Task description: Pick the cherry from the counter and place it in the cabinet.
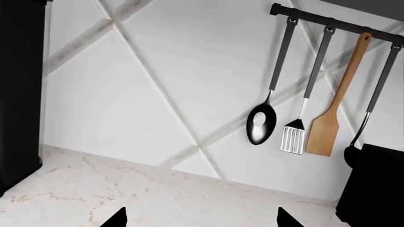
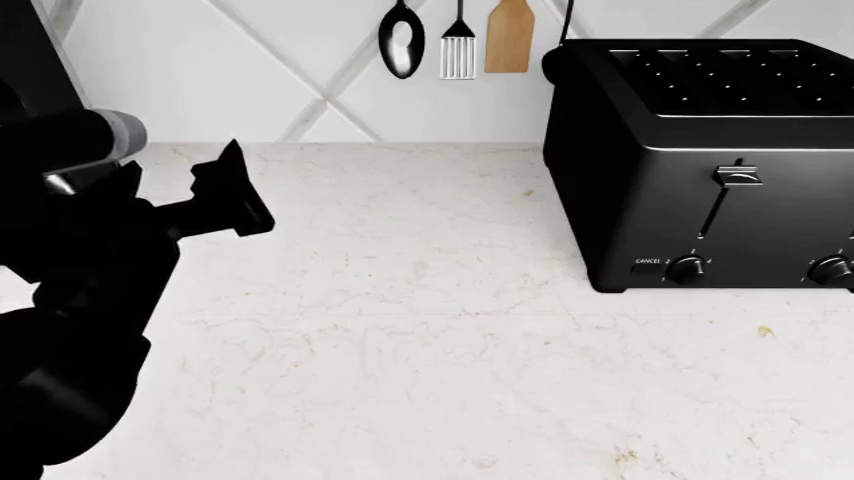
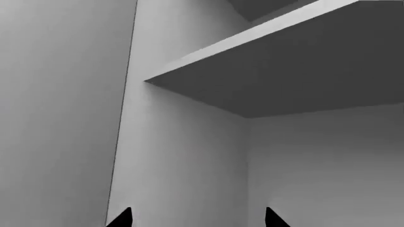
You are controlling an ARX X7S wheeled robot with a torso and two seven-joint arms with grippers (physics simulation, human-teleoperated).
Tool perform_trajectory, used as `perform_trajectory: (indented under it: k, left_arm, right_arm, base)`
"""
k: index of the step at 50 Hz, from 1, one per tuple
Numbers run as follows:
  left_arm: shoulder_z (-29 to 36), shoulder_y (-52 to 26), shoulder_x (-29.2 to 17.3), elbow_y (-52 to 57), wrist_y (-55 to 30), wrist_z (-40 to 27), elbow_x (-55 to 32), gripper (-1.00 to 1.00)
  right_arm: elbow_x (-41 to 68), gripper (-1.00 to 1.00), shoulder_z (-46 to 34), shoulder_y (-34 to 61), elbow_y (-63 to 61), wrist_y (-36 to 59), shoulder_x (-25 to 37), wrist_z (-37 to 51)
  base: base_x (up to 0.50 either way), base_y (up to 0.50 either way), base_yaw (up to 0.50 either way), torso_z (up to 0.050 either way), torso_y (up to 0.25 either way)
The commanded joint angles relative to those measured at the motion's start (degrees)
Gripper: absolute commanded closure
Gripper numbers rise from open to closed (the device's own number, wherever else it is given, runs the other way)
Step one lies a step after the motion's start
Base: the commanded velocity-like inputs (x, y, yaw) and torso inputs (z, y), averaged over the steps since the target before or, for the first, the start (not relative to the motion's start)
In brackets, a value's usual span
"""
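Observation:
The cherry shows in no view. The white veined counter lies below me and also shows in the left wrist view. My left gripper is open and empty, its two dark fingertips wide apart above the counter, facing the tiled back wall. In the head view the left gripper hangs over the counter's left part. My right gripper is open and empty, facing a grey cabinet interior with a shelf above it. The right arm is out of the head view.
A black toaster stands at the back right of the counter. A black spoon, a slotted turner and a wooden spatula hang on the back wall from a rail. A dark upright panel stands at the left.

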Motion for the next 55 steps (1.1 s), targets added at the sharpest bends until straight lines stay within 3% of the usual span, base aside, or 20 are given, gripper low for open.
perform_trajectory:
  k: [1,13,27,41,48,55]
  left_arm:
    - [0.45,0.34,-0.19,0.02,0.52,0.12,0.12,-1.0]
    - [0.66,0.52,-0.46,0.13,0.71,-0.18,-0.24,-1.0]
    - [1.28,0.16,-0.83,-0.35,1.24,-0.18,0.26,-1.0]
    - [1.64,0.21,-1.14,-0.27,1.46,-0.44,-0.05,-1.0]
    - [1.98,0.17,-1.26,-0.27,1.65,-0.41,-0.01,-1.0]
    - [2.43,-0.25,-1.76,-0.11,1.72,-0.08,-0.01,-1.0]
  right_arm:
    - [5.69,-1.0,-1.67,-7.08,-12.88,11.34,2.52,0.42]
    - [12.48,-1.0,-6.87,-14.54,-26.62,25.22,6.17,2.07]
    - [14.03,-1.0,-12.67,-19.35,-20.69,34.12,5.1,4.74]
    - [20.79,-1.0,-12.09,-27.52,-16.0,43.8,4.75,15.14]
    - [27.05,-1.0,-8.36,-31.8,-16.7,46.1,5.55,25.13]
    - [25.96,-1.0,-6.95,-35.91,-23.11,39.62,7.93,25.67]
  base:
    - [0.0,0.0,0.0,0.0,0.0]
    - [0.0,0.0,0.0,0.0,0.0]
    - [0.0,0.0,0.0,0.0,0.0]
    - [0.0,0.0,0.0,0.0,0.0]
    - [0.0,0.0,0.0,0.0,0.0]
    - [0.0,0.0,0.0,0.0,0.0]
